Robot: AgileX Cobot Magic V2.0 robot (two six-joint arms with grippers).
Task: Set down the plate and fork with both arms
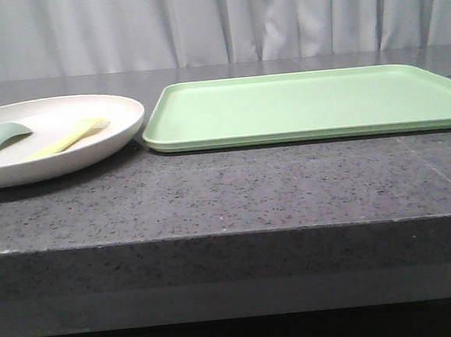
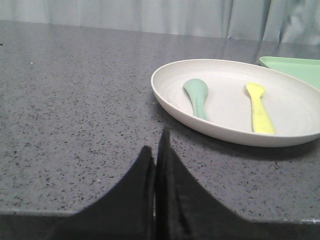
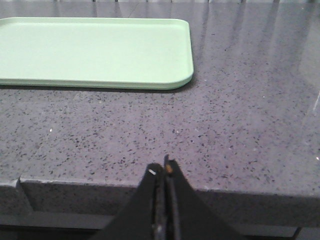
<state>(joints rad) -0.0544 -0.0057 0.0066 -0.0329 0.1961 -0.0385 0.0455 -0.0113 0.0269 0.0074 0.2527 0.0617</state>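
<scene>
The cream plate (image 1: 124,118) (image 2: 165,95) lies on the dark stone table at the left, beside the green tray. On it lies the pale-yellow fork (image 1: 71,136) (image 2: 260,110), next to a teal spoon-like utensil (image 1: 0,138) (image 2: 198,97). My left gripper (image 2: 156,142) is shut and empty, low over the table's front edge, short of the plate and apart from it. My right gripper (image 3: 164,165) is shut and empty too, at the front edge, well short of the tray's near corner. Neither gripper shows in the front view.
A large rectangular light-green tray (image 1: 306,103) (image 3: 95,50) lies empty right of the plate, its near corner close to the plate's rim. The speckled stone table (image 1: 235,191) ends in a thick front edge. A grey curtain hangs behind.
</scene>
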